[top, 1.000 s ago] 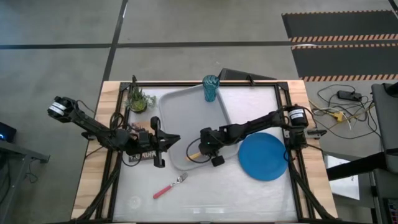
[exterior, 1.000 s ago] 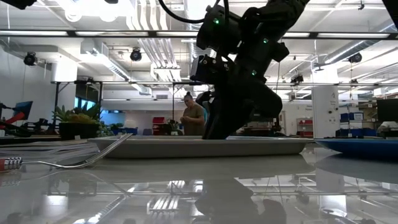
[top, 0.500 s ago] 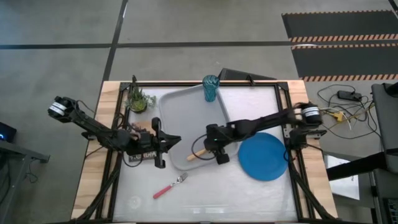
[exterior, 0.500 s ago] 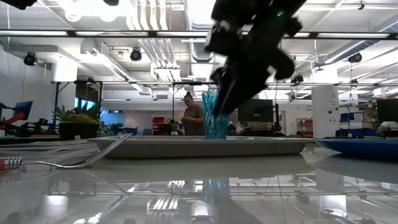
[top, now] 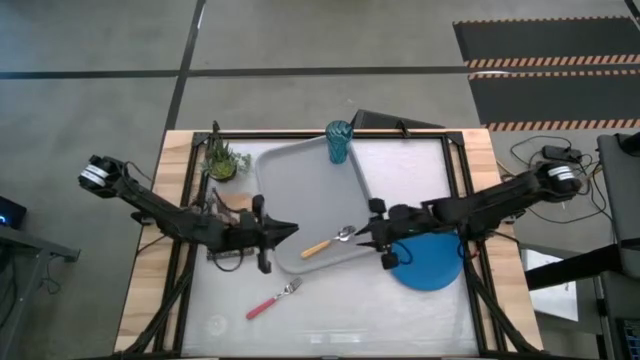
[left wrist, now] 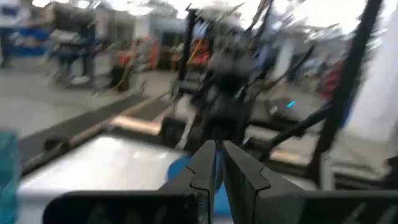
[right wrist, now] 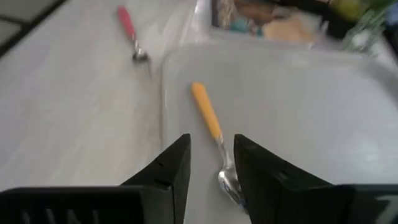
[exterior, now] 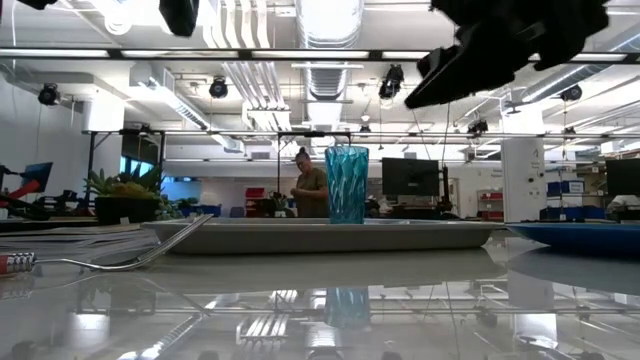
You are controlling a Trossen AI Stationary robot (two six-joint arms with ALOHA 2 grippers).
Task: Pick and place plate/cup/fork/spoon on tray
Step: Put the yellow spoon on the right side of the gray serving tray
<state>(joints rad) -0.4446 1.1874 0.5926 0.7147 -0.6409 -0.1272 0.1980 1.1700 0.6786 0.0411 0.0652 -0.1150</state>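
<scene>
The grey tray (top: 295, 185) lies mid-table. The teal cup (top: 339, 140) stands upright in its far right corner and shows in the low view (exterior: 346, 185). The orange-handled spoon (top: 328, 241) lies flat in the tray's near part. The pink-handled fork (top: 271, 299) lies on the table in front of the tray. The blue plate (top: 432, 258) lies flat to the tray's right. My right gripper (top: 374, 239) is open and empty, above the tray's right rim, pointing at the spoon (right wrist: 211, 124). My left gripper (top: 286, 230) is shut and empty at the tray's left rim.
A book with a picture cover (top: 228, 256) lies under my left arm, left of the tray. A small potted plant (top: 222, 161) stands at the far left. A dark frame (top: 455, 170) runs around the table. A person stands far off in the room (exterior: 313, 190).
My right gripper has drawn back from the spoon toward the table's right edge and risen. The spoon now lies free on the tray. In the low view the arm no longer hides the cup. My left gripper has edged a little toward the tray.
</scene>
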